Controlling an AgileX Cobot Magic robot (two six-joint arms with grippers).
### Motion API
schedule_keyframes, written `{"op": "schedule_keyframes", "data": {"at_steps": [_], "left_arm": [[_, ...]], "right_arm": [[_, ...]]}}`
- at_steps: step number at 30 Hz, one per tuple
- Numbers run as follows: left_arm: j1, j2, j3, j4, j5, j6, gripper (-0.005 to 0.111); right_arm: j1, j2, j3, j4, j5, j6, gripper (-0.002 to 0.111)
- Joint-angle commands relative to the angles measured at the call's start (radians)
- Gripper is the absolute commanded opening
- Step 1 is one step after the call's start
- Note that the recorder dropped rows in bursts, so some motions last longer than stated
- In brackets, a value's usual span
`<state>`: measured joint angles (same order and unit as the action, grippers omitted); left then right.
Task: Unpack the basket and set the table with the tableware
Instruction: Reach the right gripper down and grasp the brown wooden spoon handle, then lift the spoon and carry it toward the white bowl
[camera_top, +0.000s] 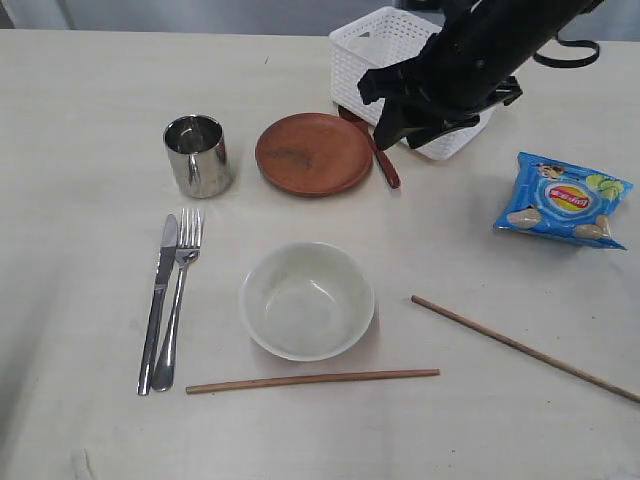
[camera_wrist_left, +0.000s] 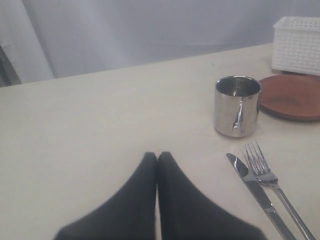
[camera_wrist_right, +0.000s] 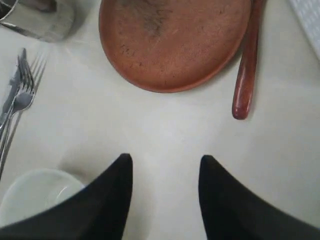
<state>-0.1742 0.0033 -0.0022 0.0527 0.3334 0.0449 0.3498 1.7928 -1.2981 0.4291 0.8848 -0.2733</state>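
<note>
Dark red wood lay nearest your right hand (camera_wrist_right: 166, 162): the spoon (camera_wrist_right: 247, 65) rested on the worktop (camera_top: 80, 100), between the plate (camera_top: 313, 152) and the basket (camera_top: 385, 45). It sat hard against the plate's right rim, and you could not tell whether the two touched. Its long axis ran from the basket's foot out toward the near edge, slanting a little right. The rounded handle end pointed at you and the other end was in view at the basket's foot.

Your right hand hovered low with its fingers set moderately apart and nothing between them. Your left hand (camera_wrist_left: 157, 157) was pressed closed and empty, short of the cup (camera_wrist_left: 237, 105).

If you had gone for the spoon, I judge the tight gap was the hazard: a finger landing on the plate's rim would have tipped or shoved the plate. The arm also crowded the basket, so a careless swing could have knocked it.

The two chopsticks (camera_top: 312, 380) lay well apart at different angles. One lay crosswise below the bowl (camera_top: 307, 300) and the other slanted away to the right. Either, being thin, could have rolled off under a nudge.
</note>
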Motion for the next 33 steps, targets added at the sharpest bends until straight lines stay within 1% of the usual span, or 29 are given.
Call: {"op": "schedule_keyframes", "data": {"at_steps": [1,5,15,25,33], "left_arm": [[0.002,-0.003,0.002,-0.001,-0.004,0.000,0.000],[0.002,-0.003,0.002,-0.001,-0.004,0.000,0.000],[0.002,-0.003,0.002,-0.001,-0.004,0.000,0.000],[0.002,-0.003,0.002,-0.001,-0.004,0.000,0.000],[0.002,-0.003,0.002,-0.001,-0.004,0.000,0.000]], "right_arm": [[0.004,0.069,0.006,-0.014,-0.078,0.023,0.041],[0.004,0.135,0.006,-0.037,-0.083,0.017,0.041],[0.004,0.215,0.006,-0.066,-0.267,-0.004,0.041],[0.004,0.272,0.006,-0.062,-0.304,-0.004,0.041],[0.004,0.285,0.006,-0.086,-0.382,-0.004,0.041]]}}
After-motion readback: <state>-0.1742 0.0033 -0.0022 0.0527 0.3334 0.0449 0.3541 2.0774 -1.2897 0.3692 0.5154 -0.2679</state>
